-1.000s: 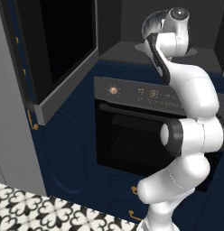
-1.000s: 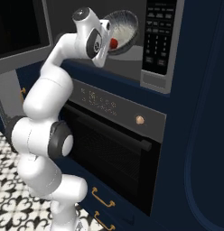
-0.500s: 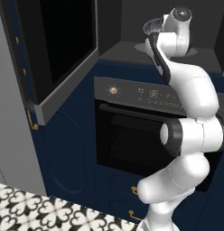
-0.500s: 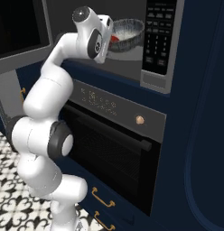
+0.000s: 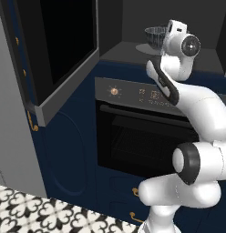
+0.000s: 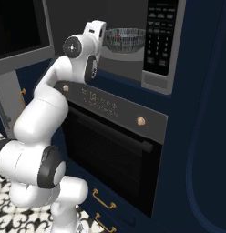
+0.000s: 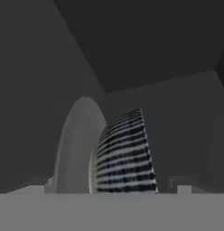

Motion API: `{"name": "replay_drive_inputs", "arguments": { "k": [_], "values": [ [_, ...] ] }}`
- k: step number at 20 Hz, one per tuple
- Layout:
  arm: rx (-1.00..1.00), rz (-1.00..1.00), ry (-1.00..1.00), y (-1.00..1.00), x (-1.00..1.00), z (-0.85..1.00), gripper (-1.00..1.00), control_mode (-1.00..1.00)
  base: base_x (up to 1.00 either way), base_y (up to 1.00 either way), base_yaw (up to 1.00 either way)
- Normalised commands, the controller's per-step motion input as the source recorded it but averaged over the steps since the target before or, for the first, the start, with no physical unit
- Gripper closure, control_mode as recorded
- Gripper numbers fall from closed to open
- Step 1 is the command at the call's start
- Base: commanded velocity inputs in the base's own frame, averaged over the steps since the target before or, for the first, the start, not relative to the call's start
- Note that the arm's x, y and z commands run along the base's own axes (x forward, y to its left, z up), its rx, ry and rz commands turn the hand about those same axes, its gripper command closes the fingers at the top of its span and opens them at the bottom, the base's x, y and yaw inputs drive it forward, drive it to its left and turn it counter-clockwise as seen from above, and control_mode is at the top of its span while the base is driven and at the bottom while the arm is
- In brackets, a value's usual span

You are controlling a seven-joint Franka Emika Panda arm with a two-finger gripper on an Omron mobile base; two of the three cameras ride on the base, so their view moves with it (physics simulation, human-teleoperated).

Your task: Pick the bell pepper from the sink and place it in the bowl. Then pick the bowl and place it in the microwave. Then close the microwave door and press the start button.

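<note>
The bowl sits upright on the floor of the microwave cavity, and in the right base view a sliver of red, the bell pepper, shows just over its near rim, so the pepper lies inside the bowl. In the left base view the bowl appears as a dark ribbed cup with a flared rim, resting on the round grey turntable towards the back of the cavity. The hand view looks along the cavity from a rolled angle: the turntable shows as a pale oval and the bowl's ribbed wall stands against it, close to the camera and between the two finger tips.

The end effector is released: its finger tips stand far apart at either side of the bottom of the hand view, each clear of the bowl's wall, with the bowl in the gap between them and not clamped. In both base views the white hand is just at the mouth of the cavity, right beside the bowl's near side.

The microwave door stands swung wide open to the left, its black glass panel facing the room. The keypad panel lies to the right of the cavity. Below the microwave is the black oven with its gold knobs and bar handle
</note>
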Motion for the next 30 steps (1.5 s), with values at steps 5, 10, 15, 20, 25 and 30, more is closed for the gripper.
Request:
{"name": "replay_drive_inputs", "arguments": {
  "k": [5,10,15,20,25,30],
  "values": [
    [0.1,0.02,-0.49,0.26,-0.7,0.04,-1.0,-1.0,0.0,0.0,0.0],
    [0.12,0.0,-0.18,0.25,-1.0,0.17,-1.0,-1.0,0.0,0.0,0.0],
    [0.07,0.0,0.0,0.24,-1.0,0.52,-1.0,-1.0,0.0,0.0,0.0],
    [0.01,0.0,0.01,0.17,-1.0,0.33,-1.0,-1.0,0.0,0.0,0.0],
    [-0.05,0.0,0.21,0.13,-1.0,0.06,-1.0,-1.0,0.0,0.0,0.0],
    [-0.02,0.0,0.28,0.5,-1.0,0.0,-1.0,-1.0,0.0,0.0,0.0]
  ]
}}
